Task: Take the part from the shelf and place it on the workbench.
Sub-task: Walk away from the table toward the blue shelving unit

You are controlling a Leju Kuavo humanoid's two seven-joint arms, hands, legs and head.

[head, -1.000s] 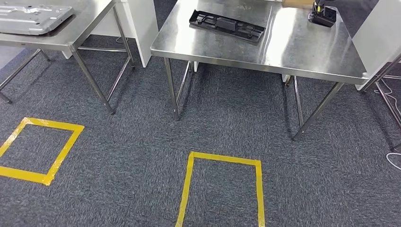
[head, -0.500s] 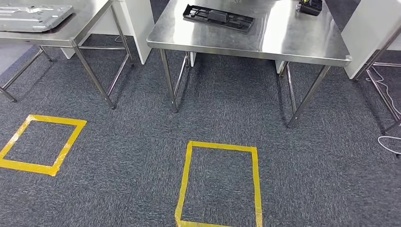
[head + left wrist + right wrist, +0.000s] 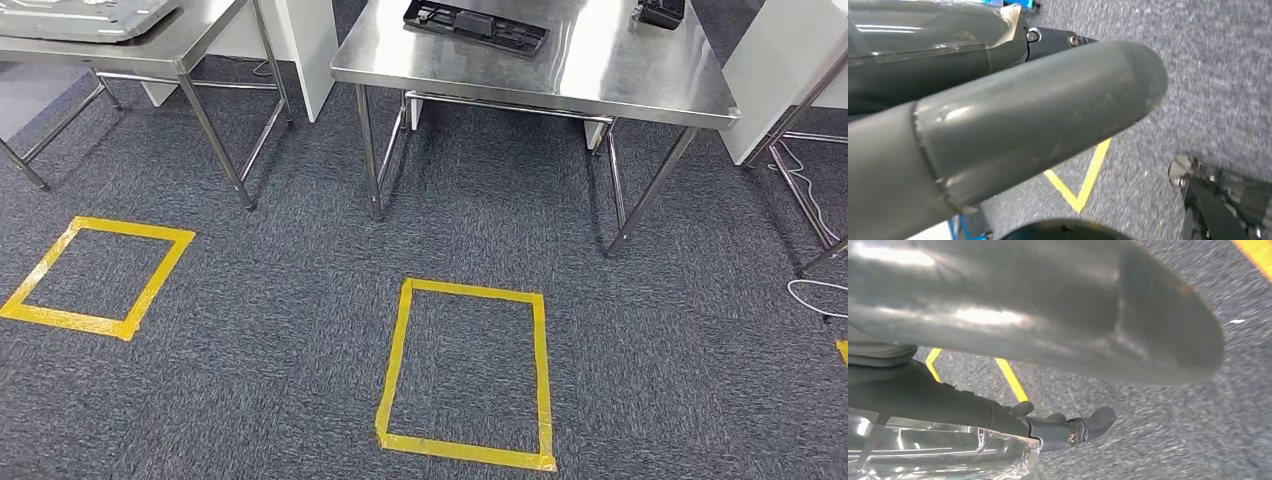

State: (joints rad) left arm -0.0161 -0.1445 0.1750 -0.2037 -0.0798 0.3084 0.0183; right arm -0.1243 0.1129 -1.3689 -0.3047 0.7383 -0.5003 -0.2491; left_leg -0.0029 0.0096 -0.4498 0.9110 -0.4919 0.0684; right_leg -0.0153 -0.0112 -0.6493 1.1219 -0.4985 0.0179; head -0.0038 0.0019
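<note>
Black part [image 3: 475, 26] on steel workbench [image 3: 600, 85], left robot hand [image 3: 1013, 130] and right robot hand [image 3: 1048, 315] grip unclear

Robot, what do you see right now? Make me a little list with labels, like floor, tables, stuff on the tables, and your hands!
floor: dark grey carpet
floor marks: yellow tape rectangle straight ahead, another yellow tape square to its left
tables: steel workbench ahead, second steel table on the left
on the workbench: long black tray-like part, small black item at the far right edge
on the left table: flat grey metal panel
cable: white cable on the floor at right
left hand: hanging over the carpet, holding nothing visible
right hand: hanging over the carpet, blurred
</note>
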